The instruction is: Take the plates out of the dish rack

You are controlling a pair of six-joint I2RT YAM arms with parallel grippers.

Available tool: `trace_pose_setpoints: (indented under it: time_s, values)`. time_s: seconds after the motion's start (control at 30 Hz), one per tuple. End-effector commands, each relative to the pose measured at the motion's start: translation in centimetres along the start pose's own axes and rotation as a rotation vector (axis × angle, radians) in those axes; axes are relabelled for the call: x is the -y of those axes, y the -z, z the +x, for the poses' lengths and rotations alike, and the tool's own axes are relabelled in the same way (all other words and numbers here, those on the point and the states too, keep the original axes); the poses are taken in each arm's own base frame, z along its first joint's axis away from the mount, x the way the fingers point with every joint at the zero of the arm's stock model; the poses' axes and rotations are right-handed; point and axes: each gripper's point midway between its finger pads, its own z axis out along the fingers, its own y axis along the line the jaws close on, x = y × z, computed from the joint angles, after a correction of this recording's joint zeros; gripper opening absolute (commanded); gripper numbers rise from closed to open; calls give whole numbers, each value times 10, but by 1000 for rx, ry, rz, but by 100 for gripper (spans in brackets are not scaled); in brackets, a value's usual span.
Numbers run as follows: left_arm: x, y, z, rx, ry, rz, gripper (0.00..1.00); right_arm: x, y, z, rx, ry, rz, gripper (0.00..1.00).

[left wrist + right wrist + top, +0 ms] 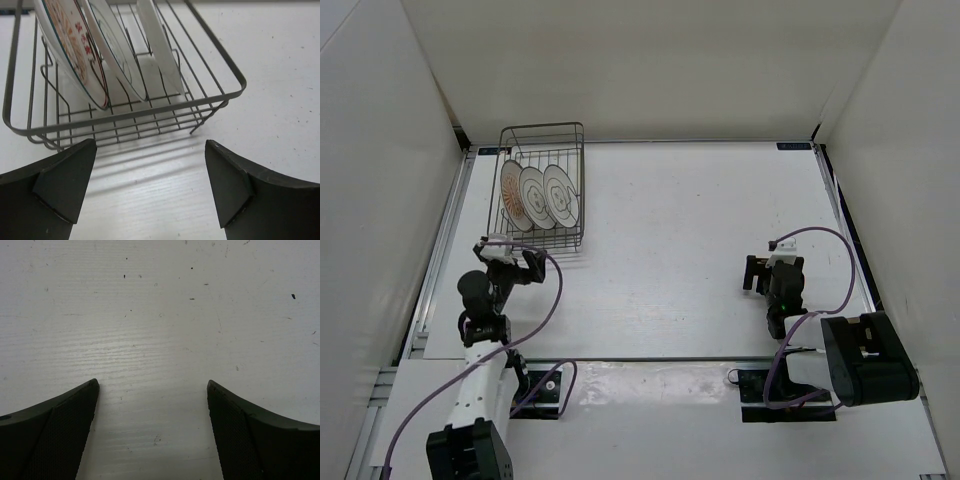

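**Left claw** [150,146]: released, jaws spread wide, nothing between them. It hangs well above the tabletop [280,75], pointing at the near short end of the dish rack [125,116]. A strip of bare tabletop lies directly ahead of the fingertips, and the claw and rack are apart, not touching.

**Obstruction:** the rack's near end wall, made of a top rim wire and lower cross wires, stands between the claw and the plates. Upright divider prongs rise between the plates.

**Plates:** all three stand on edge inside the rack, just beyond that end wall, their tops tilted toward the claw's left.
- The sunburst plate [70,45] is ahead and to the left.
- The middle ringed plate [107,45] stands close beside it.
- The third plate [157,45] is nearly straight ahead and seen mostly edge-on.

**Right claw** [152,385]: released, jaws spread wide and holding nothing. Below and ahead of it is only bare tabletop with scattered dark specks. The overhead view places it well apart from the rack, far off to the left claw's right.

**Surroundings:** a purple cable [545,310] loops beside the left arm. White walls [650,70] enclose the tabletop beyond the rack.
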Motion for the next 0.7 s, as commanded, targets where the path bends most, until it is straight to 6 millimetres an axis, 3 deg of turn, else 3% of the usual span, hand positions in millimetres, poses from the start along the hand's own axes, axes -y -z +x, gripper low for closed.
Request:
trace_pose_setpoints:
  time_s: [0.0, 0.07, 0.13, 0.17, 0.2, 0.23, 0.27, 0.33, 0.37, 0.4, 0.43, 0.47, 0.5, 0.53, 0.57, 0.6, 0.63, 0.67]
  values:
    - [3, 9, 15, -193, 87, -18, 100, 4, -3, -17, 55, -15, 25, 90]
    - [8, 9, 10, -202, 74, 18, 100, 5, -4, -17, 55, -15, 29, 90]
    - [8, 4, -8, -180, 180, -10, 100, 6, -4, -17, 54, -15, 31, 90]
    - [-2, 0, -32, -146, 212, -75, 100, 5, -4, -16, 51, -14, 26, 90]
    - [-8, 1, -21, -212, 379, -165, 100, 5, -4, -18, 55, -15, 26, 90]
    - [-12, 1, -24, -228, 398, -199, 100, 5, -4, -17, 54, -14, 29, 90]
    - [-13, -6, -53, -228, 398, -193, 100, 5, -3, -16, 51, -14, 28, 90]
    - [2, -10, -48, -343, 406, -108, 100, 5, -4, -16, 52, -15, 29, 90]
    - [2, -24, -84, -313, 372, -62, 100, 5, -3, -18, 57, -15, 28, 90]
    - [7, -26, -86, -346, 385, -26, 100, 5, -4, -18, 55, -15, 29, 90]
    - [27, -36, -79, -411, 407, 128, 100, 5, -4, -18, 55, -15, 28, 90]
    - [29, -47, -112, -358, 392, 172, 100, 5, -4, -17, 55, -15, 28, 90]
    - [32, -52, -114, -374, 431, 188, 100, 5, -4, -16, 51, -12, 26, 90]
    - [24, -73, -106, -439, 545, 160, 100, 5, -4, -18, 57, -15, 30, 90]
    - [22, -81, -122, -445, 549, 161, 100, 5, -4, -16, 51, -14, 28, 90]
    - [25, -85, -126, -471, 559, 190, 100, 4, -4, -17, 54, -16, 26, 90]
    - [36, -82, -92, -661, 618, 193, 100, 5, -4, -17, 55, -17, 28, 90]
    - [23, -109, -126, -622, 523, 166, 100, 5, -4, -17, 54, -14, 28, 90]
